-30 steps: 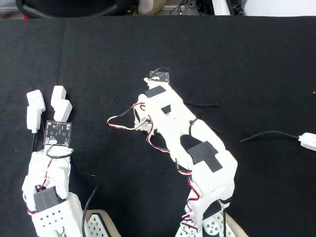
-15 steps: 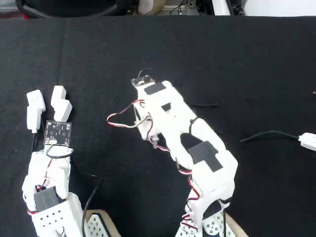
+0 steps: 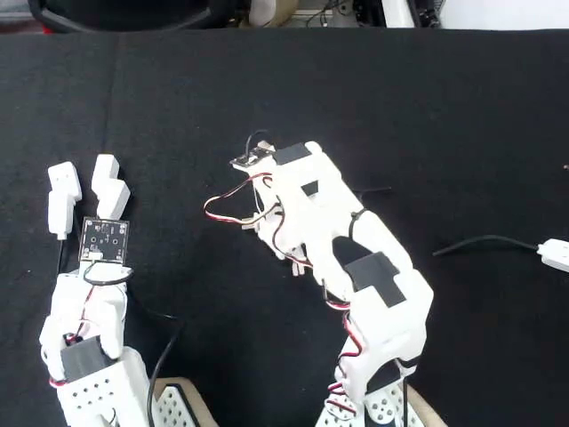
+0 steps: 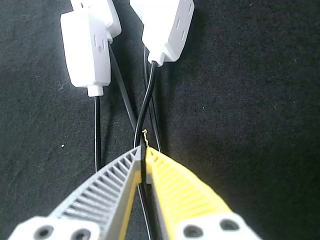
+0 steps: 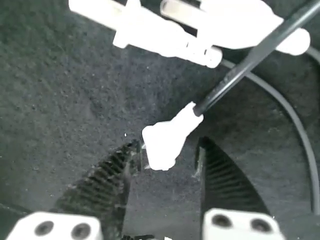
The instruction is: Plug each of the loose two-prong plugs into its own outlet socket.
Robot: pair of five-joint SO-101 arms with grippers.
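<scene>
**Plug sits between open fingers, so square it up before the squeeze**

At the left edge of the black table [image 3: 444, 107], the left gripper [image 4: 143, 160] is clamped on a black cord [image 4: 145, 107] that trails from a socket block [image 4: 167, 22]. A second socket block [image 4: 89, 52] lies just beside it, with its own cord running alongside. That grip looks meant to keep the socket from sliding, so my guess is it should hold firm and keep the cord taut.

Nearer the middle, the right gripper [image 5: 168, 146] stands released, its fingers spread to either side of a small white plug [image 5: 161, 142]. The plug rests on the cloth at a slant, closer to one finger than the other, and its dark cable [image 5: 250, 55] runs off at an angle. I cannot make out which way the prongs face.

To my eye, the gripper should be centred on the plug body and turned to match its slant before closing. It should pinch the body rather than the cable — otherwise the plug may twist and meet a socket crooked.

Far to the right, another socket block lies at the edge of view, well apart from both arms
</scene>
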